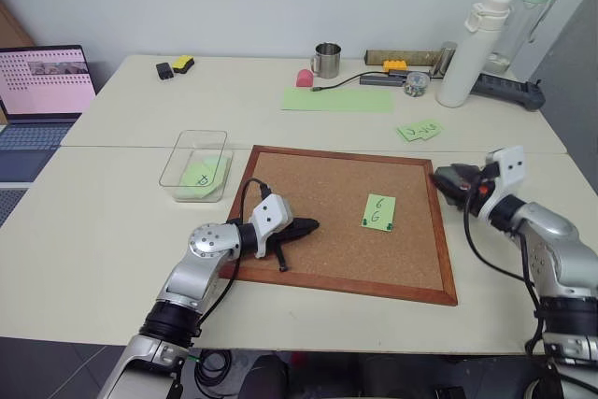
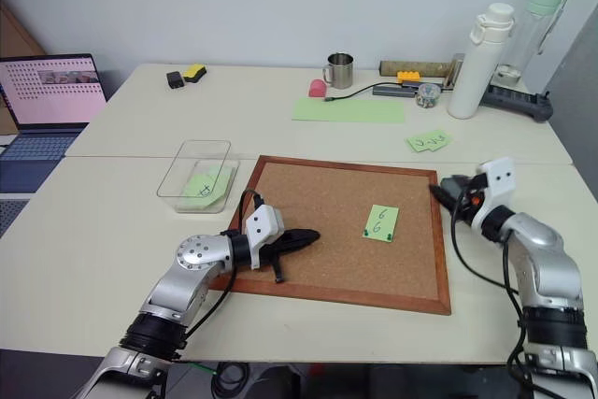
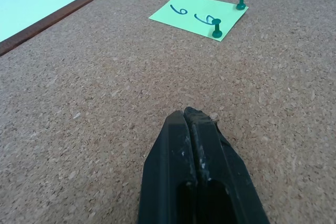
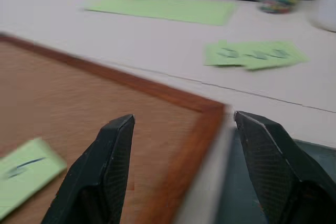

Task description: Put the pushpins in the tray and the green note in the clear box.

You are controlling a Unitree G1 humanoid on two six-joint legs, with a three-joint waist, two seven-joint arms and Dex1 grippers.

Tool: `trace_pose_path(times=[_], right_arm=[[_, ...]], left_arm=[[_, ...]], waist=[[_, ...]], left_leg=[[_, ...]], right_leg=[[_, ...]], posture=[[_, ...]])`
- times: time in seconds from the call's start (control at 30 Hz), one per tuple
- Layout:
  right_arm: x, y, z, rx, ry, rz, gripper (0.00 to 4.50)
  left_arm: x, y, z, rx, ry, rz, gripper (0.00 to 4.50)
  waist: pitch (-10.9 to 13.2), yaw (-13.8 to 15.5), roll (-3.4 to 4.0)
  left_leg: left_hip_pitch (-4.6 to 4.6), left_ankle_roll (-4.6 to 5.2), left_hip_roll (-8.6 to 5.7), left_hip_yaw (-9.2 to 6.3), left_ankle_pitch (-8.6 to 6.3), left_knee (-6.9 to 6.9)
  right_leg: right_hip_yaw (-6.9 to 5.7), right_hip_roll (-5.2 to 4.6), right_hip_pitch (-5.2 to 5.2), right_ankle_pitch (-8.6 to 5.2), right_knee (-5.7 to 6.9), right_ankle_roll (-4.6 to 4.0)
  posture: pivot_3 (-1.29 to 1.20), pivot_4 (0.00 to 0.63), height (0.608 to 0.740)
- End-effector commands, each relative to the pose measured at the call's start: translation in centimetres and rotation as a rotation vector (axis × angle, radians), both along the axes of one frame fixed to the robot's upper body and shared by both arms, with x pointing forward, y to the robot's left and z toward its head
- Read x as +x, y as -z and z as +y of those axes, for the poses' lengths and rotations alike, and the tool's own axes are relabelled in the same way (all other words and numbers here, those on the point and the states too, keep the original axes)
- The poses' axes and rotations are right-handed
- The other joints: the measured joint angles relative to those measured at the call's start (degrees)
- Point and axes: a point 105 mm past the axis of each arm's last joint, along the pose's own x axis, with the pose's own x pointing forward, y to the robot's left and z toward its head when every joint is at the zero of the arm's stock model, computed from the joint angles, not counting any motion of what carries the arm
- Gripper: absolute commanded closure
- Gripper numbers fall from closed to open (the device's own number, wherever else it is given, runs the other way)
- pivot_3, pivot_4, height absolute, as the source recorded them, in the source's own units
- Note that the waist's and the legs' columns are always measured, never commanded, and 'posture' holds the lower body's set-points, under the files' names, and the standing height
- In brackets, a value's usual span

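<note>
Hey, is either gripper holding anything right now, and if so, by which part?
Nothing is held. The left gripper has its jaws shut on nothing above the cork board. The right gripper has its jaws open and empty at the board's edge.

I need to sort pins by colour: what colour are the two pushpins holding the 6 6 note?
Both pushpins are green, clearest in the left wrist view.

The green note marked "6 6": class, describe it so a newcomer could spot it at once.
Find the framed cork board on the near table. The green note lies right of its middle, fixed by two green pushpins along one edge. Unlike the loose green notes behind the board, it reads "6 6".
</note>
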Motion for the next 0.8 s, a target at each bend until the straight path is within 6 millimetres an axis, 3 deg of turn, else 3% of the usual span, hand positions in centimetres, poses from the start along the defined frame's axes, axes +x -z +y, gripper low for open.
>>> trace_pose_path(times=[0.03, 0.27, 0.5, 0.8], right_arm=[[-2.4, -0.5, 3.0, 0.031, -0.184, -0.003, 1.33], [-4.4, 2.8, 6.4, -0.020, -0.300, 0.043, 1.33], [-3.7, 3.6, 6.8, -0.038, -0.292, 0.040, 1.33], [-3.3, 3.6, 6.9, -0.026, -0.297, 0.028, 3.04]], left_arm=[[-0.1, 0.1, 0.1, 0.012, 0.003, 0.003, 4.50], [-0.5, 0.4, -0.1, 0.006, 0.003, 0.008, 4.50], [-0.8, 0.6, 0.1, 0.011, 0.003, 0.012, 4.50], [-0.6, 0.4, 0.3, 0.015, -0.003, 0.004, 4.50]], waist=[[0.01, 0.04, 0.01], [0.01, 0.05, -0.01], [0.02, 0.07, 0.00], [0.02, 0.06, 0.00]], left_leg=[[0.00, 0.00, -0.02, 0.02, 0.00, 0.01], [0.01, 0.00, -0.03, -0.02, 0.00, 0.01], [0.01, -0.01, -0.03, -0.02, 0.00, 0.02], [0.01, 0.00, -0.03, -0.03, 0.00, 0.01]], right_leg=[[0.02, -0.01, 0.00, 0.00, 0.00, 0.00], [-0.02, 0.00, 0.01, 0.00, -0.01, 0.01], [-0.01, -0.01, 0.01, 0.00, -0.02, 0.01], [-0.02, 0.00, 0.01, 0.00, -0.02, 0.01]], posture=[[0.00, 0.150, 0.740], [0.00, 0.150, 0.740], [0.00, 0.150, 0.740], [0.00, 0.150, 0.740]])
